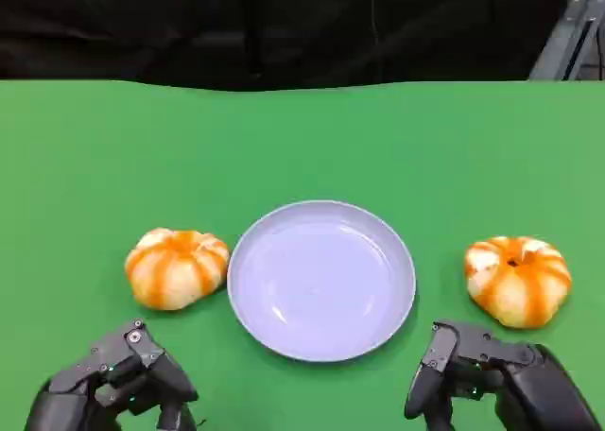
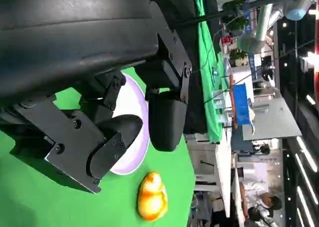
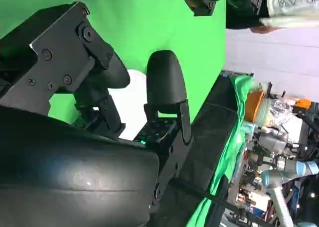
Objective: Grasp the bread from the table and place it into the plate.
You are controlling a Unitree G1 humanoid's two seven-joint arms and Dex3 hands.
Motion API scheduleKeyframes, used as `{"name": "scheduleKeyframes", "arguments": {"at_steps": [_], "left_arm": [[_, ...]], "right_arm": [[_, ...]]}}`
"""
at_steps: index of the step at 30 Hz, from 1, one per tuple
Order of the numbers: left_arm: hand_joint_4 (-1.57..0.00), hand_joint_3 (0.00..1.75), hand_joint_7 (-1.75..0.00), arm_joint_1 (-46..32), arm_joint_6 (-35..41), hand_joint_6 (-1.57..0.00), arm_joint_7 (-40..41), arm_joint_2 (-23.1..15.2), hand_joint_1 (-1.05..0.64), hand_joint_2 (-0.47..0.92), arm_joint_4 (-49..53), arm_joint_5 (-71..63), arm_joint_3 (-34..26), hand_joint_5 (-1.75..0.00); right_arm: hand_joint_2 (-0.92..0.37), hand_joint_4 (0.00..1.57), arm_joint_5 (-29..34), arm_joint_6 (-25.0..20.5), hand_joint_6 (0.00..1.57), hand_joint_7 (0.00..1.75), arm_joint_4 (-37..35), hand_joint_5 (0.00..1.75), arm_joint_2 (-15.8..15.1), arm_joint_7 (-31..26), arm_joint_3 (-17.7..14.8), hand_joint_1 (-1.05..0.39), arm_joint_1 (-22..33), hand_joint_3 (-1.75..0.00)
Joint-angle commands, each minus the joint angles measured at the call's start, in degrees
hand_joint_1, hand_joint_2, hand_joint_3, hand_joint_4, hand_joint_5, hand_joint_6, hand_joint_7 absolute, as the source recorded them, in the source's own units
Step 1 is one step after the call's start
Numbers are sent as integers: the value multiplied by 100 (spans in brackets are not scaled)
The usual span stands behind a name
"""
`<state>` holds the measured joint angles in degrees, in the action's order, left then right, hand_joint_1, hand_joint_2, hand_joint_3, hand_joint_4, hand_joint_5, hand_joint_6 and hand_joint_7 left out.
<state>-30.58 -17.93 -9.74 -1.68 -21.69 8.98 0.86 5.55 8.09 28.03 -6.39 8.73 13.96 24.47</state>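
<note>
Two round orange-and-white striped bread rolls lie on the green table. The left bread point(image 1: 177, 267) sits just left of the pale lilac plate point(image 1: 321, 280); the right bread point(image 1: 517, 280) lies apart from it on the right. Nothing is on the plate. My left hand point(image 1: 118, 379) hovers near the front edge, just in front of the left bread, fingers apart and holding nothing. My right hand point(image 1: 492, 379) is in front of the right bread, also holding nothing. In the left wrist view my fingers point(image 2: 164, 117) are spread before the plate point(image 2: 134, 105), with a bread point(image 2: 152, 197) beyond it.
The green table point(image 1: 302, 138) ends at a black backdrop at the far edge. A grey metal frame point(image 1: 567, 34) stands at the back right. The right wrist view shows a bit of the plate point(image 3: 133, 105) between my fingers point(image 3: 165, 82).
</note>
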Motion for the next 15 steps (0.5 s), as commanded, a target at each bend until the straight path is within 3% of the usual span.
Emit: {"name": "scheduleKeyframes", "arguments": {"at_steps": [1,15], "left_arm": [[-80,133,-151,-27,-15,-76,-13,-53,-3,42,-24,-13,-25,-166],[-80,134,-150,-1,-16,-75,-38,-54,-2,42,1,54,-38,-166]], "right_arm": [[-31,90,-32,-38,77,145,50,165,-30,-22,-46,12,29,-147],[-31,90,22,-129,77,146,119,165,-22,-47,-23,13,40,-148]]}}
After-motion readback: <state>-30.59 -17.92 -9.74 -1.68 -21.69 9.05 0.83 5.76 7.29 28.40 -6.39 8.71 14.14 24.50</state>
